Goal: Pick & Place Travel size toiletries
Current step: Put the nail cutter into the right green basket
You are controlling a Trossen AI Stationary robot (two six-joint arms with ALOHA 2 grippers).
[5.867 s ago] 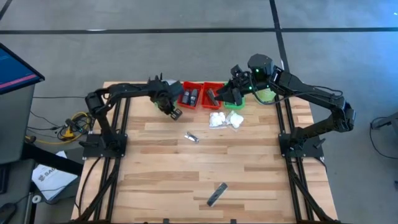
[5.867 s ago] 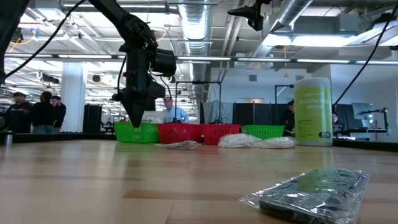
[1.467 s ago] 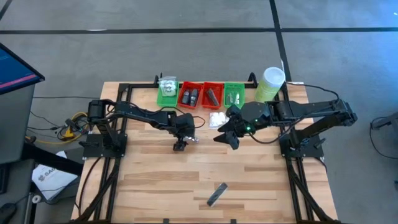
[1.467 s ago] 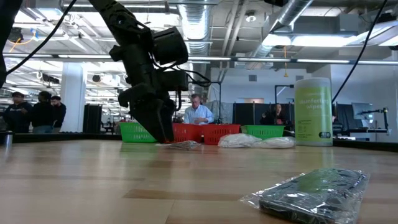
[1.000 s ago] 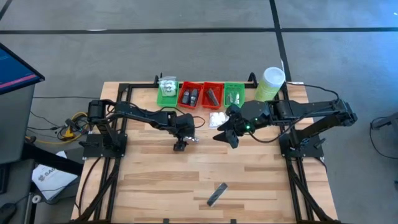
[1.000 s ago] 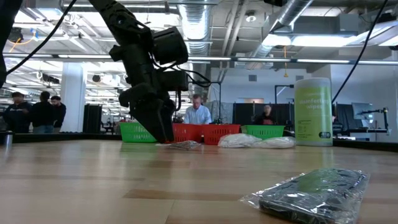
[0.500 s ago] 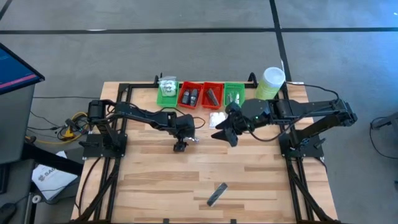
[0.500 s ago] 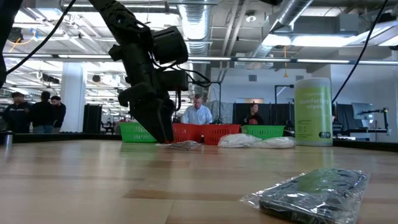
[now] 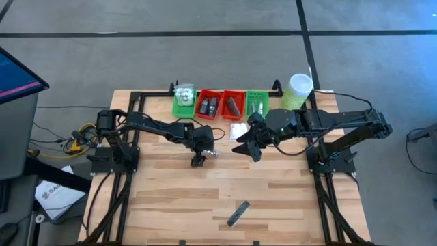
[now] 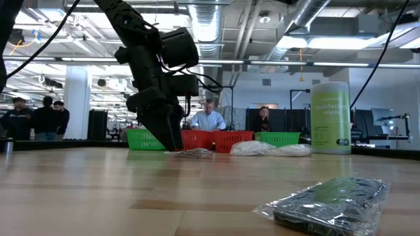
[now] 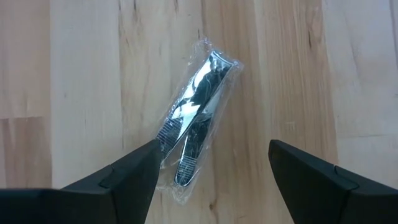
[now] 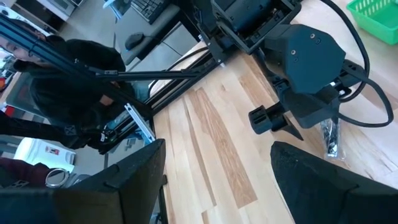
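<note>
Directly below: left claw (image 11: 211,171) spread, wrapped silvery nail clipper packet (image 11: 194,118) between fingers, one finger touching wrapper.

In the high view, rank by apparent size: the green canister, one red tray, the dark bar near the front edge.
1. Green canister.
2. Red tray, only slightly smaller, so this order is unsure.
3. Dark bar, clearly slimmest.

We record a grey floor (image 9: 205,61) crossed by dark lines around the wooden table (image 9: 171,198). Behind it we note a hall with ceiling ducts (image 10: 216,26), strip lights (image 10: 328,40), a white column (image 10: 77,98) and people (image 10: 33,118) standing.
</note>
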